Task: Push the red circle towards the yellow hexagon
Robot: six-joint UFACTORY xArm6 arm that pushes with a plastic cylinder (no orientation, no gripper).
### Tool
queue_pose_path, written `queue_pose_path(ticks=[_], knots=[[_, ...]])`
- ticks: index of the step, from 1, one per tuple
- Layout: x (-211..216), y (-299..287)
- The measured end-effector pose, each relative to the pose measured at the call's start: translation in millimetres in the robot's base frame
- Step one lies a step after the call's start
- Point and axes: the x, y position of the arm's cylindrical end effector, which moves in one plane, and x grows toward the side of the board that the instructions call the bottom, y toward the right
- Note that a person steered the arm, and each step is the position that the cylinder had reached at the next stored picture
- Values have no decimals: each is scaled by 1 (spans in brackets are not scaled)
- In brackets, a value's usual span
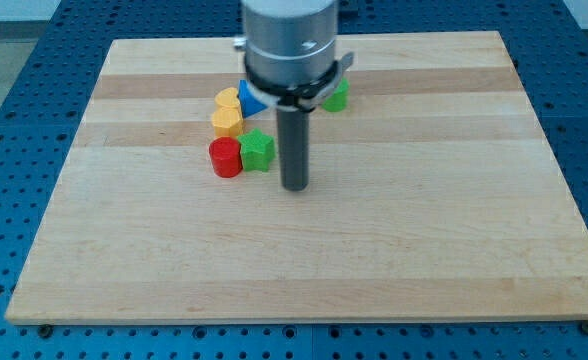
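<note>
The red circle (225, 158) sits on the worktop (424, 250) left of centre, touching a green star-like block (258, 150) on the view's right. Just above it lie two yellow blocks: one (227, 122) almost touching it, probably the yellow hexagon, and another (226, 100) further up, heart-like. A blue block (250, 98) and a second green block (336, 96) lie half hidden behind the arm. My tip (294, 187) rests just right of the green star, clear of the red circle. There is no claw here (only a rod), so nothing grips. The circle looks light, rigid and likely to slide or spin away; I judge a centred push on its lower side best.
</note>
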Motion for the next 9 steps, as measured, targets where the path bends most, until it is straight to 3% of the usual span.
queue_pose_path(ticks=[2, 3, 6, 9], knots=[[1, -123], [-32, -166], [-174, -149], [-185, -68]])
